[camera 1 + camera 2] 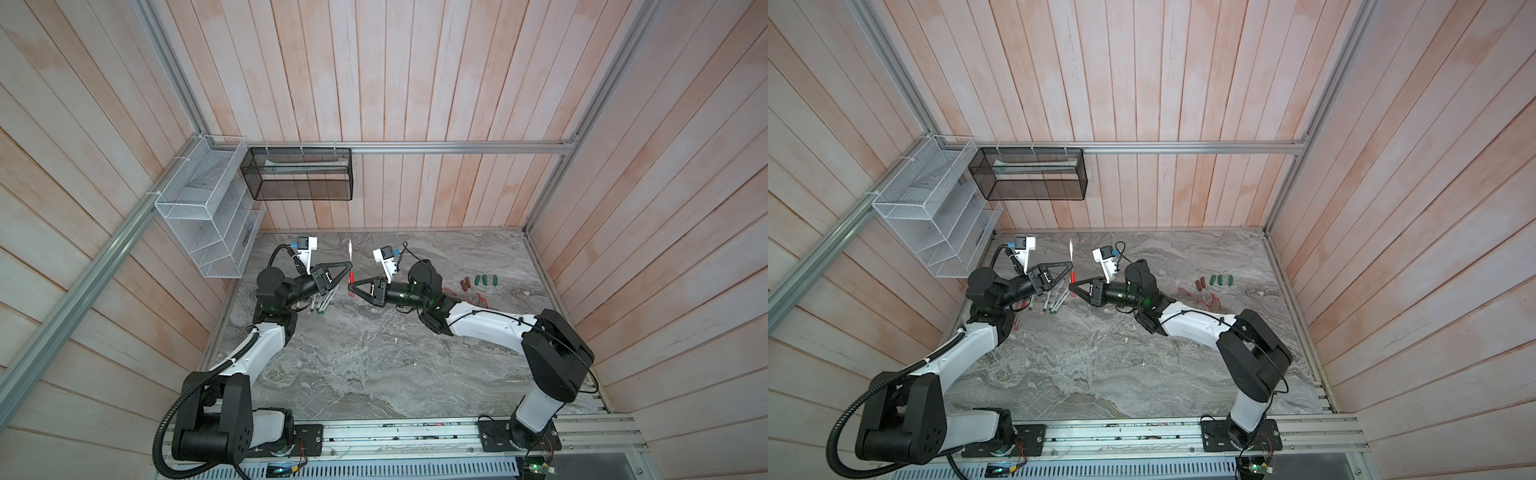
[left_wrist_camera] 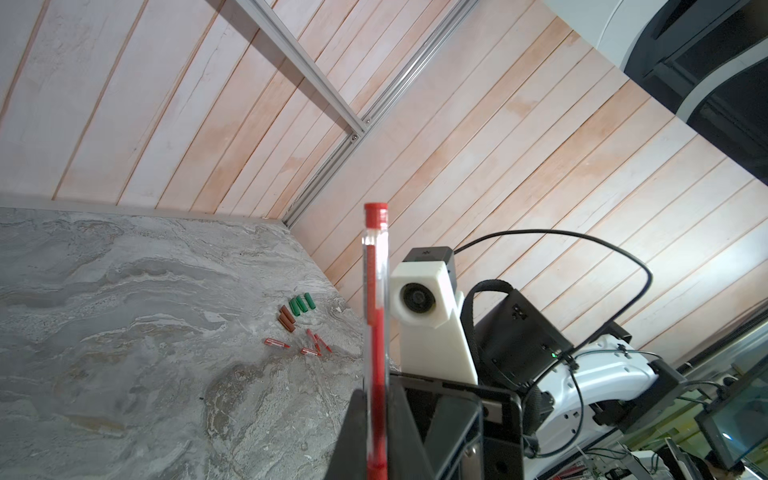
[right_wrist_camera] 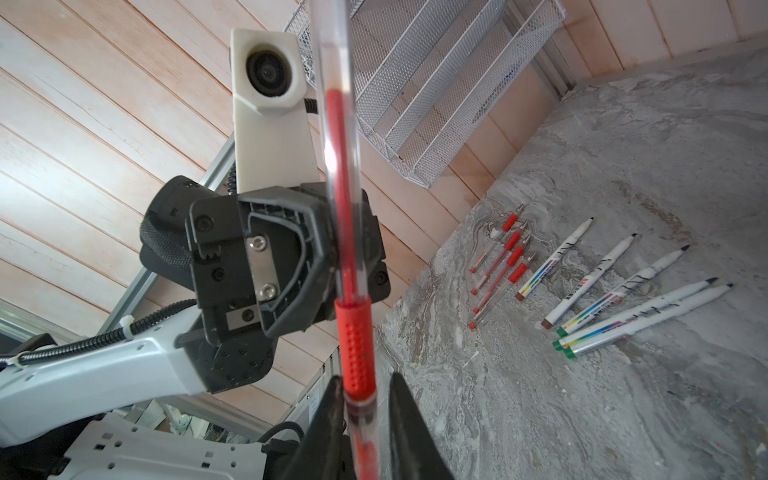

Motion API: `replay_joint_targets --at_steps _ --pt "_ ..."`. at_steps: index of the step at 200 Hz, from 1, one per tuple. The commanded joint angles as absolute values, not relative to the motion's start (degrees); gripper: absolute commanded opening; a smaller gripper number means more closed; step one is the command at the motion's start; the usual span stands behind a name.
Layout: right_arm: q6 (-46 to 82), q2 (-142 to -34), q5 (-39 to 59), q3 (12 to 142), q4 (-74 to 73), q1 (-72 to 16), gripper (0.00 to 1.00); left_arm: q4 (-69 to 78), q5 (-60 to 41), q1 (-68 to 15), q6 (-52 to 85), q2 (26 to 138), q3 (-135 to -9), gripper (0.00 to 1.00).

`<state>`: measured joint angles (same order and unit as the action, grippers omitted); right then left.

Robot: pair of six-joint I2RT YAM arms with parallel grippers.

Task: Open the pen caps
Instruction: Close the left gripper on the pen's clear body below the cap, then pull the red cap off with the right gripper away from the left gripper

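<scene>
While the clear red-ink pen (image 1: 350,250) is clamped mid-air by the closed left end effector (image 1: 349,263), its clear plastic cap (image 3: 362,436) is straddled — not gripped — by the part-open right end effector (image 1: 350,285).

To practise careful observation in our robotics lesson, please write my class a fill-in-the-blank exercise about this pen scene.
1. The left end effector is shut on a pen whose ink is ___.
2. The green caps lying together on the table number ___.
3. The white markers lying side by side number ___.

Missing words: red; three; five.
</scene>
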<state>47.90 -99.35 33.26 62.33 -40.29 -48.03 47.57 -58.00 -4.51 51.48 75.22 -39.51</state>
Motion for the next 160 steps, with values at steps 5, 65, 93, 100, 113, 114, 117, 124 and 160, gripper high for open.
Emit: replay_joint_targets --at_steps 5,65,93,100,113,114,117,124,160 --pt "48.3 -101.1 34.7 63.8 -41.2 -48.8 0.21 49.1 -57.9 -4.7 51.2 75.6 -39.9 0.00" --pt "42.1 -97.8 30.5 63.6 -32.8 -47.4 0.00 48.6 -57.9 -4.6 51.0 74.7 -39.7 0.09" --pt "31.6 -93.2 22.7 64.8 -17.1 -44.6 0.00 46.1 -58.7 -3.1 49.6 73.8 -40.9 0.48" --pt "26.9 -92.1 17.9 66.6 -10.5 -44.6 0.00 45.1 -58.8 -2.4 49.6 73.7 -41.5 0.52" --pt "18.6 -90.3 8.1 69.4 -0.4 -44.6 0.00 42.7 -59.2 -1.1 49.0 73.5 -42.8 0.57" --pt "18.0 -90.2 7.2 69.5 0.2 -44.6 0.00 42.5 -59.2 -1.1 48.8 73.4 -42.9 0.58" --pt "16.3 -89.8 5.1 69.9 1.9 -44.6 0.00 41.7 -59.3 -0.9 48.4 73.4 -43.2 0.59" --pt "12.7 -88.9 -1.0 70.4 4.9 -44.6 0.00 39.5 -59.4 -0.3 47.1 73.2 -44.1 0.61" --pt "-11.1 -84.7 -32.0 69.4 7.4 -48.1 0.00 25.8 -62.6 1.6 41.1 73.0 -49.9 0.67"
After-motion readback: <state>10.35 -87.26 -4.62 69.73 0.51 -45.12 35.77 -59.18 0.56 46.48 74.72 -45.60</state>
